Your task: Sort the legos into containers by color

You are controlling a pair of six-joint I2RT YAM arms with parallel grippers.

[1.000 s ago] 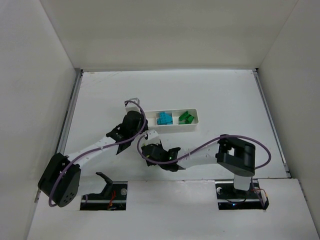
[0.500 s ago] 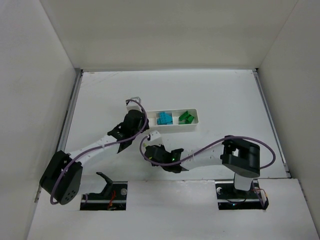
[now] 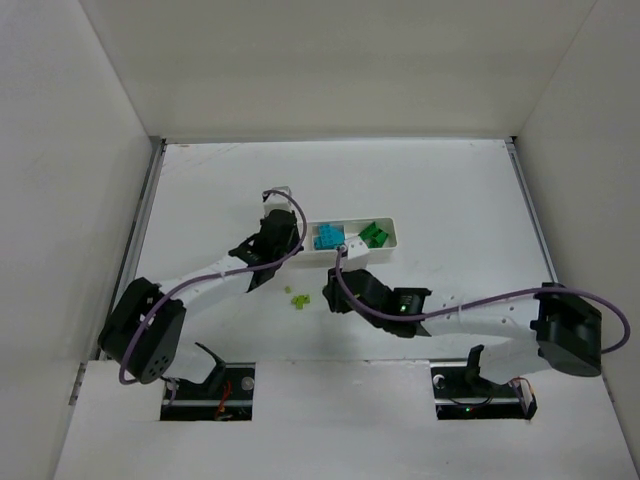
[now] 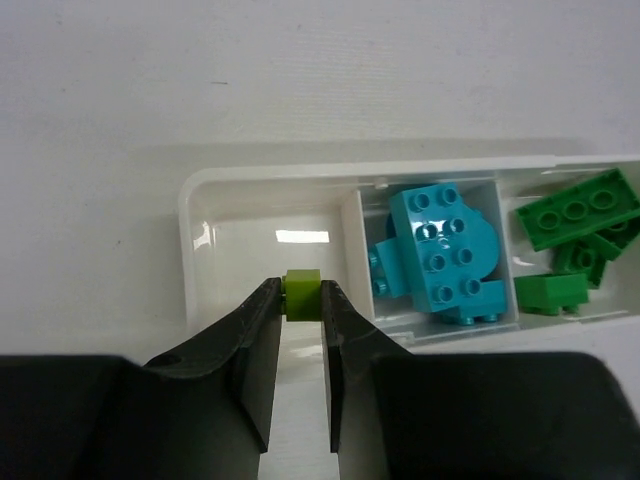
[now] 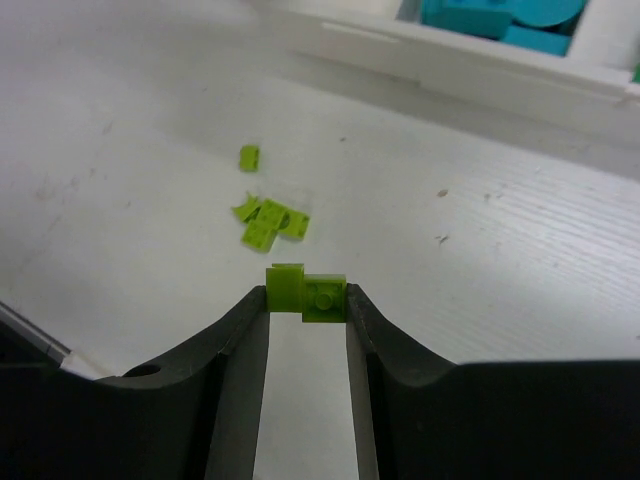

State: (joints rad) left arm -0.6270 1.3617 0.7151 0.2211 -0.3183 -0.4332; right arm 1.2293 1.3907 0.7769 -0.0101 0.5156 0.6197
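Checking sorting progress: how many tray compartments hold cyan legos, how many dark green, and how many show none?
Cyan legos: 1
Dark green legos: 1
No legos showing: 1, the left compartment
Total: 3 compartments of the tray

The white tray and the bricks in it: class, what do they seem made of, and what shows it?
Tray: likely thin glossy plastic; a light glints off its floor. Blue bricks and green bricks: probably hard moulded plastic, smooth with crisp studs.
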